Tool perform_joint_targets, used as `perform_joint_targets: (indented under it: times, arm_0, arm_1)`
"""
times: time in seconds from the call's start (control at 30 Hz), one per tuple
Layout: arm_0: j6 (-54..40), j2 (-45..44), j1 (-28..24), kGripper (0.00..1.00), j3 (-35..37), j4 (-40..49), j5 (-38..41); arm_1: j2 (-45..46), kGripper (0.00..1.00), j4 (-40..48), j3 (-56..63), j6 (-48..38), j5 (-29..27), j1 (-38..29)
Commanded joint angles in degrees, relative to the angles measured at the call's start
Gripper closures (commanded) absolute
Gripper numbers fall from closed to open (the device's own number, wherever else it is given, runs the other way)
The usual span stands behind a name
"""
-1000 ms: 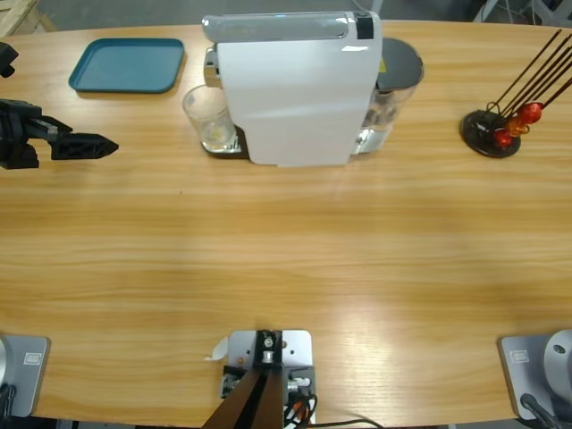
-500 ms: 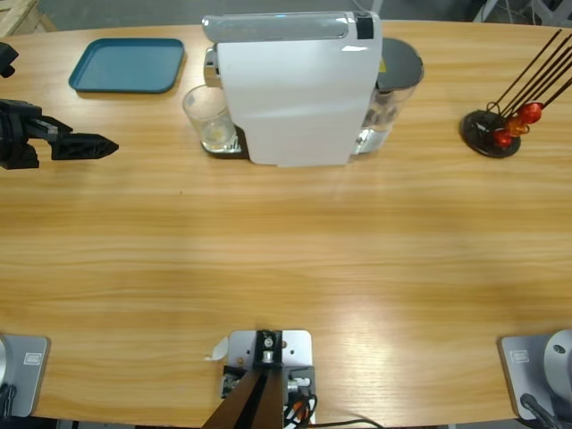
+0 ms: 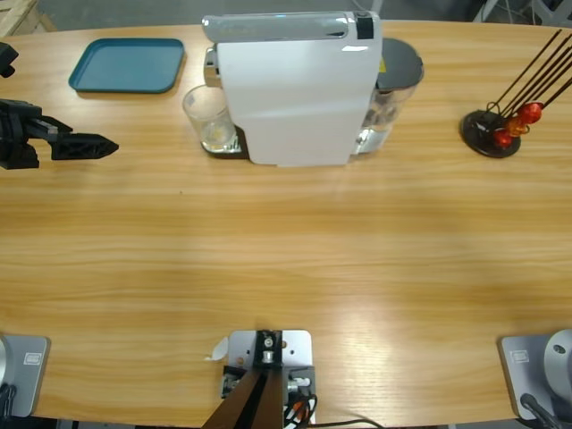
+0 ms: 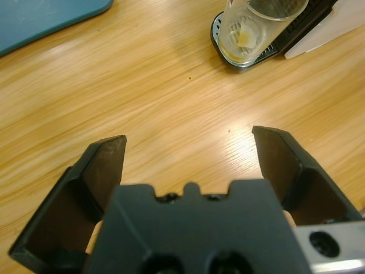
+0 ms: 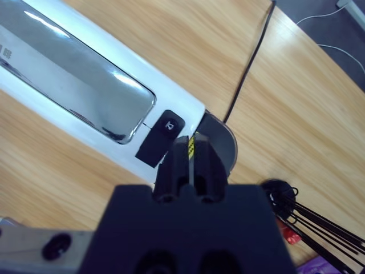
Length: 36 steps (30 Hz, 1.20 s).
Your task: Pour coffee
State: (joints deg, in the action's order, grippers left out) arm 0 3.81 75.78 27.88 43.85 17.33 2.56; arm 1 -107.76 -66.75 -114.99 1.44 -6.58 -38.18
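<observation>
Left gripper (image 4: 191,154): jaws standing open, facing glass (image 4: 259,25) at table's far edge; right gripper (image 5: 190,162) closed over machine (image 5: 97,97). Approaching level, centring glass, is advisable.

The right gripper (image 5: 191,165) had its jaws pressed together above a white coffee machine (image 5: 85,100). It pointed near the machine's black button (image 5: 161,137). A black cable (image 5: 248,68) ran across the wooden table (image 5: 308,91).

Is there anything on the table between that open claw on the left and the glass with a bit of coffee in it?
Nothing visible. In the left wrist view, only bare wooden table lies between the left gripper, its fingers spread open, and the glass sitting on the coffee machine's drip tray.
</observation>
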Motion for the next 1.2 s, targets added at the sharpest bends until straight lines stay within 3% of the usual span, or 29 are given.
perform_joint_targets:
  times: [0.03,1.2]
  arm_0:
    - [-0.73,2.10,0.60,0.036,-1.59,-0.72,0.96]
    - [-0.82,2.10,0.60,0.036,-1.57,-0.72,1.31]
  arm_1:
    - [-3.95,1.000,-0.61,-1.64,0.14,0.78,-1.26]
    - [-2.72,1.000,-0.27,1.01,-0.56,-0.81,-2.60]
